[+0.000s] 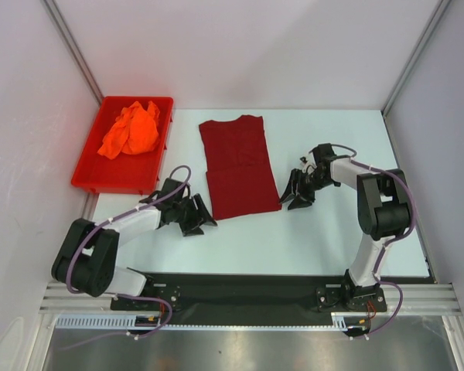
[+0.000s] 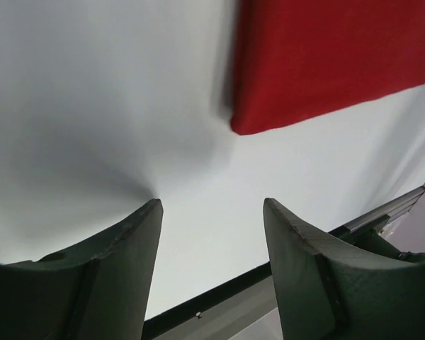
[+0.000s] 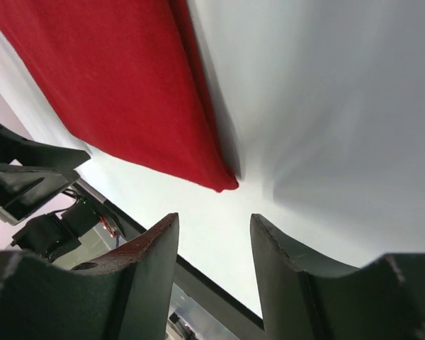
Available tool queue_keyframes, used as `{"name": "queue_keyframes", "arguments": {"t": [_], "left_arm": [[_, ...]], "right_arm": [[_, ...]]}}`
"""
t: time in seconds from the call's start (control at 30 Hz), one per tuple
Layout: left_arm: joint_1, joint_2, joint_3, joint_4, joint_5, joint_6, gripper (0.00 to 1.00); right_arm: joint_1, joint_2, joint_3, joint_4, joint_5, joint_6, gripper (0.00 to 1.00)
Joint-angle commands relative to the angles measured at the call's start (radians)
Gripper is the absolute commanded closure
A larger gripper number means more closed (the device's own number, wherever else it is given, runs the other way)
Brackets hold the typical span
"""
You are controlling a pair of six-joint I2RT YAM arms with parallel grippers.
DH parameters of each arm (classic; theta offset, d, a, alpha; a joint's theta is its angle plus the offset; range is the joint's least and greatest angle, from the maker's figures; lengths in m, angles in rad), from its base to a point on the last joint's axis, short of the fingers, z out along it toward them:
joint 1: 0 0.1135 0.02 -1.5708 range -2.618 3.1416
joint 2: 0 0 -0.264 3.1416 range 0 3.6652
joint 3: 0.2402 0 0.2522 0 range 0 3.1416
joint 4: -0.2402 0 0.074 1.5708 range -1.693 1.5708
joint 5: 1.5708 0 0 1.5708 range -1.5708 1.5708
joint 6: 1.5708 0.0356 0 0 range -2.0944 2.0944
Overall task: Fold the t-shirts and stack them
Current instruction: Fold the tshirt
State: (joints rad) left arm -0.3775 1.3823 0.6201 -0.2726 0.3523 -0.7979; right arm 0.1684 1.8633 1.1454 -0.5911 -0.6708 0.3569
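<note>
The dark red t-shirt [image 1: 236, 166] lies flat on the white table, sides folded in to a long strip, collar at the far end. Its near corner shows in the left wrist view [image 2: 326, 64] and in the right wrist view [image 3: 127, 92]. The orange t-shirt [image 1: 131, 130] lies crumpled in the red plastic bin [image 1: 93, 176]. My left gripper [image 1: 204, 218] is open and empty beside the shirt's near left corner [image 2: 211, 212]. My right gripper [image 1: 294, 197] is open and empty beside the near right corner [image 3: 214, 223].
The red bin stands at the far left of the table. Metal posts and white walls close in the sides. A black base rail [image 1: 247, 290] runs along the near edge.
</note>
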Motion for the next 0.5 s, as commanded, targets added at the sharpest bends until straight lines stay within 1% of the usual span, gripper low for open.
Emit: {"name": "queue_keyframes", "arguments": {"t": [0.0,0.2,0.3,0.4,0.47], "left_arm": [[0.023,0.032,-0.026,0.091,0.048,-0.066,0.35],[0.045,0.109,-0.02,0.159,0.034,-0.116,0.37],[0.048,0.168,0.0,0.171,0.042,-0.141,0.41],[0.048,0.185,0.024,0.159,0.008,-0.15,0.48],[0.046,0.193,0.036,0.148,-0.018,-0.152,0.5]], "right_arm": [[0.0,0.033,-0.015,0.027,-0.033,-0.004,0.49],[0.029,0.062,-0.024,0.065,-0.029,0.01,0.51],[0.036,0.074,-0.024,0.07,-0.02,0.011,0.51],[0.036,0.077,-0.024,0.074,-0.013,0.014,0.51],[0.036,0.08,-0.023,0.077,-0.012,0.017,0.51]]}}
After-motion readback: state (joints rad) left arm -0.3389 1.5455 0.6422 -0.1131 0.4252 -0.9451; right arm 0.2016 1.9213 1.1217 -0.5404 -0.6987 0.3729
